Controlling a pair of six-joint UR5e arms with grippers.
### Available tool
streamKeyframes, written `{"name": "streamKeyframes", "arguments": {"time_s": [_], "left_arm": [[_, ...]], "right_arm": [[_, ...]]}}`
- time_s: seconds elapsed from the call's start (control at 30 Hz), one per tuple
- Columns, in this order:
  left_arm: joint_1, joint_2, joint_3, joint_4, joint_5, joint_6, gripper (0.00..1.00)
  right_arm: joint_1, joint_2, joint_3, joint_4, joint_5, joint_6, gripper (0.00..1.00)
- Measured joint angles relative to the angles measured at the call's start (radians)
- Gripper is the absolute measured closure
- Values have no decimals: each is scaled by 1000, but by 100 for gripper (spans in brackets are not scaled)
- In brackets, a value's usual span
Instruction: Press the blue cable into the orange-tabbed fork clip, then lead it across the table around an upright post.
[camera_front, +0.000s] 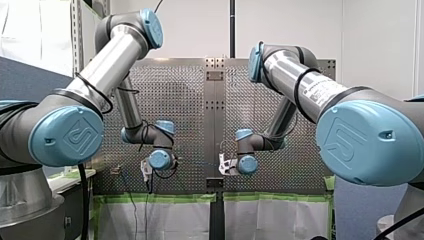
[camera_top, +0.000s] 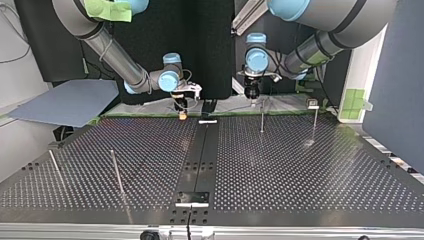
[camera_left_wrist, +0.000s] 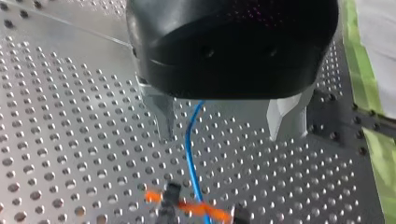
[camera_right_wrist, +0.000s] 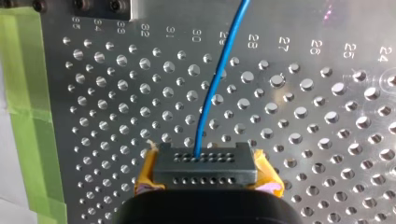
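Observation:
In the left wrist view my left gripper (camera_left_wrist: 224, 135) is open, its metal fingers (camera_left_wrist: 161, 114) spread wide above the perforated table. The blue cable (camera_left_wrist: 189, 144) runs between them without touching either and passes over the orange-tabbed fork clip (camera_left_wrist: 187, 206) just ahead. Whether it sits in the fork I cannot tell. In the right wrist view my right gripper (camera_right_wrist: 205, 163), with yellow pads (camera_right_wrist: 147, 175), is shut on the blue cable (camera_right_wrist: 212, 88), which leads away ahead of it. In the top view my right gripper (camera_top: 182, 111) is left of the middle and my left gripper (camera_top: 252, 96) right of it.
Thin upright posts stand on the table in the top view: one (camera_top: 262, 121) near my left gripper, another (camera_top: 315, 120) further right, and two (camera_top: 116, 172) at the near left. Green tape (camera_right_wrist: 25, 93) lines the table's edge. A grey board (camera_top: 65, 102) lies at the far left.

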Motion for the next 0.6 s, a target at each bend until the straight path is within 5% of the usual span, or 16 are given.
{"name": "streamKeyframes", "arguments": {"time_s": [0.6], "left_arm": [[9, -8, 98, -32, -22, 47, 2]], "right_arm": [[-2, 0, 0, 0, 0, -4, 100]]}}
